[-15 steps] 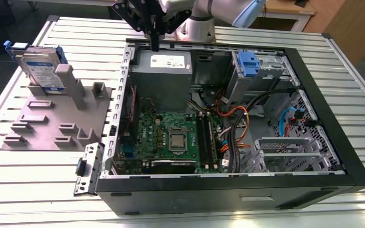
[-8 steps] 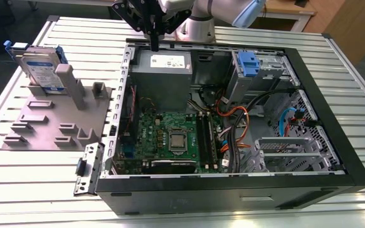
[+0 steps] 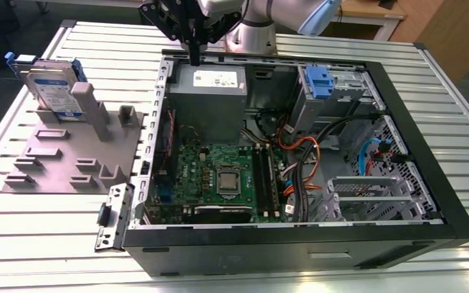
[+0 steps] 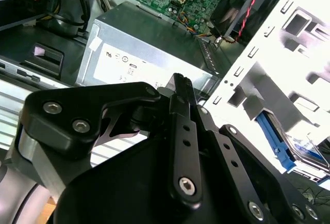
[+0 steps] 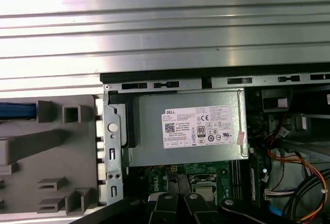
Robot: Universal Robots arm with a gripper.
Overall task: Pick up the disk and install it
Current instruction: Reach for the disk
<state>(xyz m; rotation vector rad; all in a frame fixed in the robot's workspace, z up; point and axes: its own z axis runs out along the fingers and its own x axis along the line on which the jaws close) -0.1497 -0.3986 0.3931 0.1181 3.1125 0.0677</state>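
**Gripper** [image 3: 193, 59]: upper centre of the exterior view, hanging over the back edge of the case [image 3: 283, 250], directly above the power supply [image 3: 208, 91]. The fingers are drawn together with nothing between them. It touches nothing.

**Disk** [image 3: 51, 88]: upper left of the exterior view, outside the case. It stands on edge in a slot of the grey fixture [image 3: 63, 162], with blue rails on its sides, well apart from the gripper.

**Case**: lies open on the slatted table [image 3: 39, 232]. Contents noted in the exterior view:
- The power supply, with a white sticker, sits in the upper left corner.
- The motherboard [image 3: 218, 177] lies below the power supply.
- Orange and black cables [image 3: 300, 152] run through the centre.
- A drive bay with a blue latch [image 3: 317, 82] is at upper right.
- A metal cage [image 3: 369, 195] is at lower right.

**Fixture**: holds the disk at its far end, and its other blocks and slots lie nearer the bottom of the frame.
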